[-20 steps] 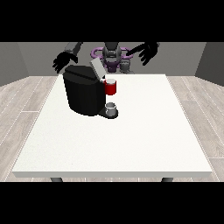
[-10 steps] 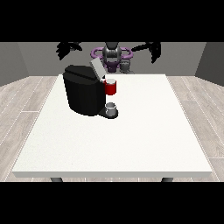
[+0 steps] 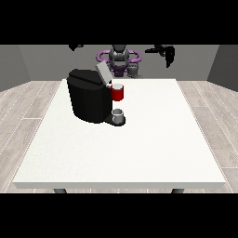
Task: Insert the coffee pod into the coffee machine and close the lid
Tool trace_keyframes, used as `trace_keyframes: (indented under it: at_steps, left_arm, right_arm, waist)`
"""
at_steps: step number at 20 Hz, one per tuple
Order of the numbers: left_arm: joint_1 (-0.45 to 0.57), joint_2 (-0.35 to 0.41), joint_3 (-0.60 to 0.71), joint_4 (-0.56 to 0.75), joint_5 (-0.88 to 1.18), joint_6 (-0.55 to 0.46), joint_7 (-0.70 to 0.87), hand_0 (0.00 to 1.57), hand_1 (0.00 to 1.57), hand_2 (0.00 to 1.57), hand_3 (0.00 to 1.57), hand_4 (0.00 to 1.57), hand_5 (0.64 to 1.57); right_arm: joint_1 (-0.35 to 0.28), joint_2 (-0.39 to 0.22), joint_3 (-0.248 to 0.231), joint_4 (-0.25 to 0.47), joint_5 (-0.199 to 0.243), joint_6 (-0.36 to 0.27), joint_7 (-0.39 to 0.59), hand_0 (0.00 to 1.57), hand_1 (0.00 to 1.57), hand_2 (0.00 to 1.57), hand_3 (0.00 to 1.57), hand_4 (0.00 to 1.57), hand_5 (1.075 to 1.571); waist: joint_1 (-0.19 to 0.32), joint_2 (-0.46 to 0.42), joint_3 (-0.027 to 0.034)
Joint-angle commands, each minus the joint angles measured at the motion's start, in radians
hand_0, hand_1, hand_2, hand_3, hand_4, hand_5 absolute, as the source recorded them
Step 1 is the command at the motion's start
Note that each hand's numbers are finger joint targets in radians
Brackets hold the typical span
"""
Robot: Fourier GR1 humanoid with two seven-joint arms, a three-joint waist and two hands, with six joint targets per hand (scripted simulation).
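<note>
The black coffee machine (image 3: 89,100) stands at the table's back left, its grey lid (image 3: 102,73) tilted up. A red thing at the machine (image 3: 118,93) sits at its front, under the lid. A small grey thing (image 3: 118,115) rests on the machine's base below it. The hand at the view's right (image 3: 165,50) is raised high above the table's far edge, far from the machine, with relaxed fingers hanging down and nothing in it. Of the hand at the view's left (image 3: 76,46) only a small part shows at the picture's top, above and behind the machine.
The white table (image 3: 153,139) spreads wide to the front and right of the machine. The robot's torso (image 3: 119,59) stands behind the far edge, with a small grey thing (image 3: 134,70) beside it.
The hand at the view's left has risen from just above the machine's height to the top of the view. The machine, its lid and the grey thing on its base have not moved.
</note>
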Motion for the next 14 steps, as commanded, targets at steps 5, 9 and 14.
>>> trace_keyframes:
  at_steps: [5,9,14]
  left_arm:
    - [0.097,-0.053,-0.074,-0.169,0.075,0.004,0.026,0.0,0.0,0.0,0.0,0.2,1.571]
    - [0.144,-0.053,-0.106,-0.263,0.093,0.029,0.064,0.0,0.0,0.0,0.0,0.0,1.571]
    - [0.193,-0.04,-0.123,-0.365,0.157,-0.006,0.07,0.0,0.0,0.0,0.0,0.0,1.571]
  right_arm:
    - [-0.063,-0.023,0.042,0.026,0.059,0.045,-0.02,0.0,0.0,0.0,0.0,0.24,1.571]
    - [-0.071,0.027,0.085,0.032,0.085,0.041,-0.061,0.0,0.0,0.0,0.0,0.0,1.571]
    - [-0.185,-0.018,-0.024,0.108,0.008,0.079,-0.051,0.0,0.0,0.0,0.0,0.0,1.571]
  waist:
    - [0.051,0.063,0.0005]
    - [0.045,0.096,0.0006]
    - [0.086,0.179,0.0007]
